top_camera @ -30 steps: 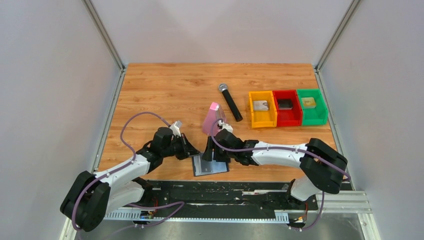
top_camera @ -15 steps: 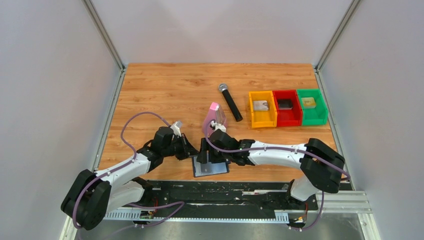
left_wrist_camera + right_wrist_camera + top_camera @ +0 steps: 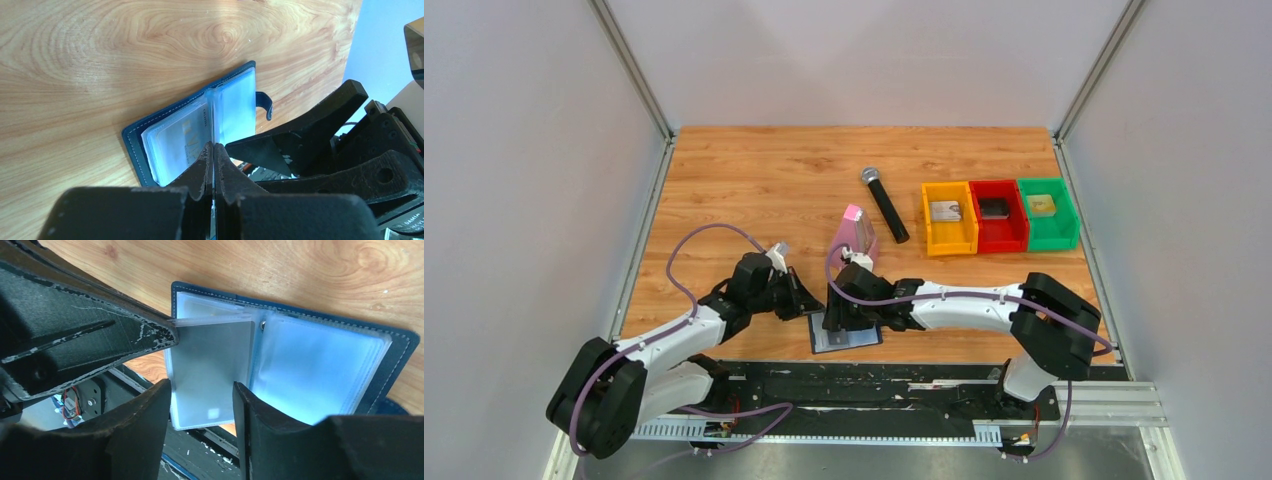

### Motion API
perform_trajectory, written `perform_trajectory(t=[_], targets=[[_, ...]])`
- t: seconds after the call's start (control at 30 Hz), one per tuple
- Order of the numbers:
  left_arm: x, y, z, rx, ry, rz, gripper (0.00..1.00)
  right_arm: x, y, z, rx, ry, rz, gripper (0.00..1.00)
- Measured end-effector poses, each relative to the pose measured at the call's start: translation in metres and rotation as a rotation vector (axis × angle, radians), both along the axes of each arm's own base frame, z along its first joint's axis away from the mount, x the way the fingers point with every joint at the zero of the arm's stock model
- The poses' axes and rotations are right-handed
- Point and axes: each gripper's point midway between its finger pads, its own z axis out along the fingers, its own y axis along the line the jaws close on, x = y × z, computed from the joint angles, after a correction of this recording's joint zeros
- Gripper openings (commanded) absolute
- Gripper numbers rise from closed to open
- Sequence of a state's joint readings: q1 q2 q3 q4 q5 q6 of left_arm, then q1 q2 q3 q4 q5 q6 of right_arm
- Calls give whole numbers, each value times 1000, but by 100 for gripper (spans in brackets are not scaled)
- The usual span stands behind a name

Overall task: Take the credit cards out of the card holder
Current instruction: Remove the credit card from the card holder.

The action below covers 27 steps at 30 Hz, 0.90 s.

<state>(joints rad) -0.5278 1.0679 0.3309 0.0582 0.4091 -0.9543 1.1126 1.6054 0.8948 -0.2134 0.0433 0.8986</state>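
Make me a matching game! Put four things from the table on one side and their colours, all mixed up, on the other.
Things:
1. card holder
2. microphone
3. metronome
4. middle bin

Colours:
A. pink
B. red
C. black
D. navy blue outside

Pairs: 1-D, 2-C, 3-A, 4-B

Near edge, centre: card holder (image 3: 845, 338) lies open, hemmed in by the left hand (image 3: 812, 303) from the left and the right hand (image 3: 840, 323) above it. Both arms crowd that strip. Pink metronome (image 3: 853, 236) stands just behind the right hand, with the microphone (image 3: 885, 204) beyond. Three bins (image 3: 999, 245) line the far right. The desk (image 3: 754, 180) at far left is bare wood, free passage.
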Motion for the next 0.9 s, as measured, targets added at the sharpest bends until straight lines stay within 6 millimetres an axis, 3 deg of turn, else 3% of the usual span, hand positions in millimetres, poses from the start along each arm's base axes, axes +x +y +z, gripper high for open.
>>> perform_trajectory(t=[0.17,0.3,0.9], targets=[[0,0,0,4,-3,-4,21,0,2,2,2,-1,-7,32],[-1,1,-2,13,-1,-8,28,2,-1,1,-10,-9,-22,28],[0,1,0,13,-12,-10,30,11,-11,7,-7,-59,-81,22]])
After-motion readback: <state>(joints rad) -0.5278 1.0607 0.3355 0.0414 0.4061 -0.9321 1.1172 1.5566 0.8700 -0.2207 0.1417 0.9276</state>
